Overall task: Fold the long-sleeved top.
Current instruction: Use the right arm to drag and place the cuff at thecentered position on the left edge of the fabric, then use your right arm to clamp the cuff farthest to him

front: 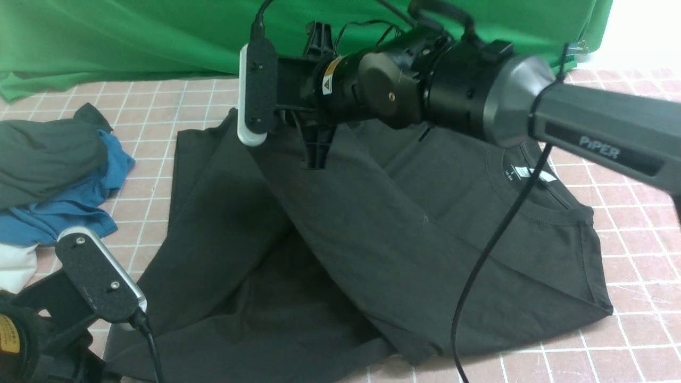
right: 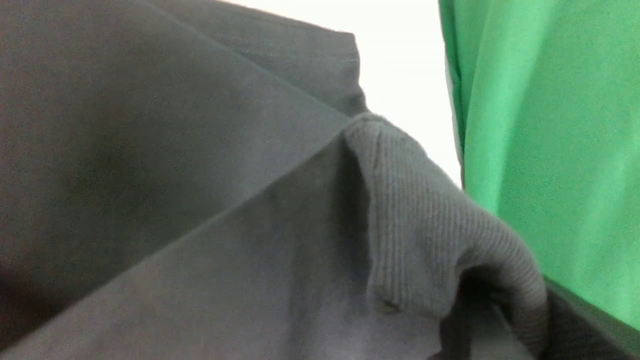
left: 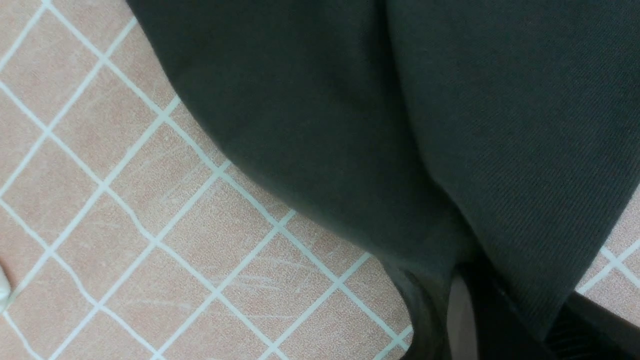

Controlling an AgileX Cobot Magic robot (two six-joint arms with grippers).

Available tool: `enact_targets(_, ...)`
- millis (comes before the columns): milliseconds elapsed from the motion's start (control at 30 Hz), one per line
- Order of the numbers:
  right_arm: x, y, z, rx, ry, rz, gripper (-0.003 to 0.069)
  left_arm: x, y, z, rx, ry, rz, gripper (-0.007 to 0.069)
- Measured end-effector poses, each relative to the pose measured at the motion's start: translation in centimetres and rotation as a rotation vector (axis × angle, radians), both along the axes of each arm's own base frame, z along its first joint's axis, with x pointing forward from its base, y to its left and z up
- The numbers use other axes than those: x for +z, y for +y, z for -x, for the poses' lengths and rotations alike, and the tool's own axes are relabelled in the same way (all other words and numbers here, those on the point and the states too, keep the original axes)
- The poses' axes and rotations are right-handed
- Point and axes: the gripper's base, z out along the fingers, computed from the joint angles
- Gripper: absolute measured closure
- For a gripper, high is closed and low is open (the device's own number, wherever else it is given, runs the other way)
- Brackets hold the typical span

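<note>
Cuff of long-sleeved top (front: 404, 223) lifted in right pincer (front: 315, 158) above checked table (front: 617, 330).

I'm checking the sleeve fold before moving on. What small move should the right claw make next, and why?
Probably lower a little and let go. The right claw holds up the ribbed cuff of the large black soft-knit long-sleeved top, with the sleeve stretched across the body, so it likely only needs laying flat.
</note>
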Motion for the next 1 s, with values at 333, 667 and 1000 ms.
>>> enact_targets(333,5.4,-5.2,2.5,-0.323,0.318,-0.126,0.0106,0.0,0.0,0.0,0.0,0.0,0.0,0.0592)
enact_targets(667,1.8,-20.6,11.6,-1.072,0.797,-0.186,0.0226,-0.1,0.0,0.0,0.0,0.002,-0.001,0.0592)
enact_targets(1000,-8.0,-29.0,15.1,-1.553,0.986,-0.466,0.0013,0.0,-0.1,-0.1,0.001,-0.01,0.009,0.0592)
